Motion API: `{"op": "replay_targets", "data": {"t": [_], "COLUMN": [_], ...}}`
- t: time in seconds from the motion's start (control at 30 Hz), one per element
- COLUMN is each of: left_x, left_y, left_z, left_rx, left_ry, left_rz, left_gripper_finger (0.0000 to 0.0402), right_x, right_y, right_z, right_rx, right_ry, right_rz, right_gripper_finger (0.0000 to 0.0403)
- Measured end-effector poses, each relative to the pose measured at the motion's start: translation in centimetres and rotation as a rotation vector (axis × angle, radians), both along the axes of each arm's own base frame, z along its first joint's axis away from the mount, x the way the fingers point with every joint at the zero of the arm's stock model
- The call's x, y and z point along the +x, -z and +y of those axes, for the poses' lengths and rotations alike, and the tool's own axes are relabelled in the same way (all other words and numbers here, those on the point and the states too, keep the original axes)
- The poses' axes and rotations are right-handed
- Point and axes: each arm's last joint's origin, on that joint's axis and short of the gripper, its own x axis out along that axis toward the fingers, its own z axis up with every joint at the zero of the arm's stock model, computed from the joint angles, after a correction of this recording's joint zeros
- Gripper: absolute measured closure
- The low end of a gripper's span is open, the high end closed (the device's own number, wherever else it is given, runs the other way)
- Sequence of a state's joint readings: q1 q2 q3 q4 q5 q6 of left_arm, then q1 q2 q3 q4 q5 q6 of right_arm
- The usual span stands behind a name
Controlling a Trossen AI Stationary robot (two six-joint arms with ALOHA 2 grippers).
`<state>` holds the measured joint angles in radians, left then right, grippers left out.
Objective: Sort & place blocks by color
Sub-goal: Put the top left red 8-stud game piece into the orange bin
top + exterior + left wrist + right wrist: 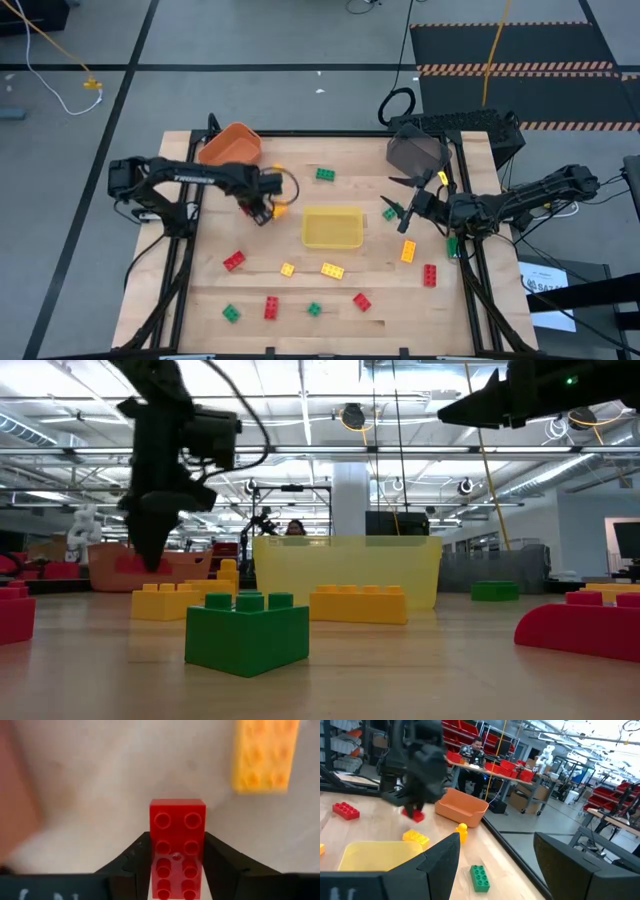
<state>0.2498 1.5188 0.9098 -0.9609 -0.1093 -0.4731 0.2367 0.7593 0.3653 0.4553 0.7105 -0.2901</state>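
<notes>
1 red brick (177,849) sits between the left gripper (262,211) fingers, near the orange bin (231,146) at the table's (200,310) left rear. In the left wrist view both fingers flank the brick's long sides, touching or nearly so; jaws narrow, looks like a grip closing on it. From the right wrist view the brick hangs just off the wood under that gripper, so I judge it barely lifted, or about to be.

Doing this step well: keep the fingers square on the long sides, confirm a firm pinch before lifting, then go straight up so it clears the yellow brick (280,209) just beside it. Red presumably goes to the orange bin right behind; short move, drop from low over the rim.

Brick: glossy red plastic, 2 studs wide, 4 rows of studs visible, edges clean, aligned with the fingers.

Middle: yellow bin (333,228) at table centre, no bricks visible inside from above. Loose bricks in front of it: red, yellow, green, scattered and well apart, none stacked. 1 green brick (325,174) sits behind the yellow bin.

Right: right gripper (404,215) hovers above the table just right of the yellow bin, jaws wide, holding nothing. Dark grey bin (418,152) behind it.
</notes>
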Motion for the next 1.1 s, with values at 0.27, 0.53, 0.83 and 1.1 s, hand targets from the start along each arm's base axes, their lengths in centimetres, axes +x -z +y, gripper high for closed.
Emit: {"op": "replay_targets", "data": {"t": [0.27,0.53,0.83,1.1], "left_x": [0.7,-3.1,-7.4,-7.9], "left_y": [-7.0,-8.7,-8.3,-8.5], "left_z": [5.3,11.8,16.0,17.6], "left_rx": [0.176,0.204,0.157,0.225], "left_ry": [-0.052,-0.216,-0.379,-0.426], "left_rz": [-0.022,0.011,-0.028,-0.116], "left_gripper_finger": [0.0264,0.0264,0.0264,0.0239], "right_x": [0.0,0.0,0.0,0.0], "right_y": [-0.1,-0.1,-0.1,-0.2], "right_z": [0.0,0.0,0.0,0.0], "right_rx": [-0.018,-0.027,-0.03,-0.028], "right_ry": [0.0,-0.001,-0.001,-0.001], "right_rz": [-0.001,0.004,0.004,-0.002], "right_gripper_finger": [0.0156,0.0156,0.0156,0.0156]}}
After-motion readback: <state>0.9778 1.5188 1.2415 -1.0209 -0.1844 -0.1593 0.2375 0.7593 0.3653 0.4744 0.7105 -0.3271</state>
